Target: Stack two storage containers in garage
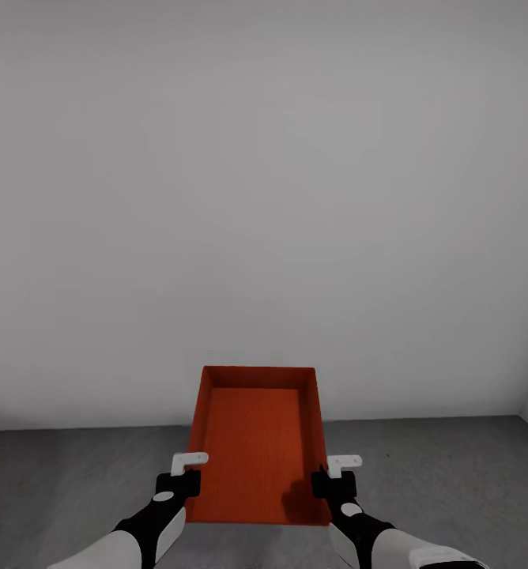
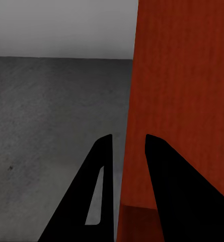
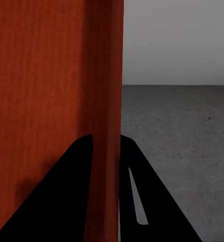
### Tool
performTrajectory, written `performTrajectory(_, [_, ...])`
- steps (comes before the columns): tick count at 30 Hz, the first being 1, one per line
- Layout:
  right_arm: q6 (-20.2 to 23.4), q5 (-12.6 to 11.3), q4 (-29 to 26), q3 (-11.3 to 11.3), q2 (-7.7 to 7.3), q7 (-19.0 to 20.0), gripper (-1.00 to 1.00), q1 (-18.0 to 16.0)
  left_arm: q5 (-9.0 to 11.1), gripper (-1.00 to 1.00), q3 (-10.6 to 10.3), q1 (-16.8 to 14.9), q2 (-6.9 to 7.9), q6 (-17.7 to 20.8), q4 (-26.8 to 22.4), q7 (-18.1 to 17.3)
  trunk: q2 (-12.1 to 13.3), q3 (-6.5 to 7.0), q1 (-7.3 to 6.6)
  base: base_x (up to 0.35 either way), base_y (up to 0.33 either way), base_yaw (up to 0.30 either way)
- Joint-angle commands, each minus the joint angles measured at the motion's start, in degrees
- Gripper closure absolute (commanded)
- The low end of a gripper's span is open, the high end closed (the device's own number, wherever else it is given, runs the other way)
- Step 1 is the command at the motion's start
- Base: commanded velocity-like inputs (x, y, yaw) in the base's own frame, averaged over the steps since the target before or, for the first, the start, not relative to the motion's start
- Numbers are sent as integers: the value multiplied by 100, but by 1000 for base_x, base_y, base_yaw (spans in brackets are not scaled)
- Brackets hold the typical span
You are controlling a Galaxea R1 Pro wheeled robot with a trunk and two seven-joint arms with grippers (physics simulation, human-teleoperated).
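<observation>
Both arms are carrying one storage container (image 1: 256, 442) above the garage floor (image 1: 58, 482), left end effector (image 1: 186, 468) and right end effector (image 1: 337, 471) holding opposite side walls, so lowering evenly before the grey wall (image 1: 264, 197) seems wise.

Bin (image 1: 256, 442) near corners are hidden behind both grippers; arms are cut off at the head view's bottom edge.

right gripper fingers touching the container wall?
Touching. In the right wrist view the right gripper straddles the container wall, outer finger against it, a gap between the inner finger and the wall.
</observation>
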Motion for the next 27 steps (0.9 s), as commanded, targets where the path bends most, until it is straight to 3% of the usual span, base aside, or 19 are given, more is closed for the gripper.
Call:
performTrajectory(1, [12, 205, -62, -299, 6, -22, 100, -9, 24, 100, 85, -2, -1, -27, 21, 59, -8, -19, 1, 0, 0, 0])
performTrajectory(27, [13, 205, -62, -299, 6, -18, 100, -9, 24, 100, 85, 0, -1, -27, 17, 59, -8, -254, 1, 0, 0, 0])
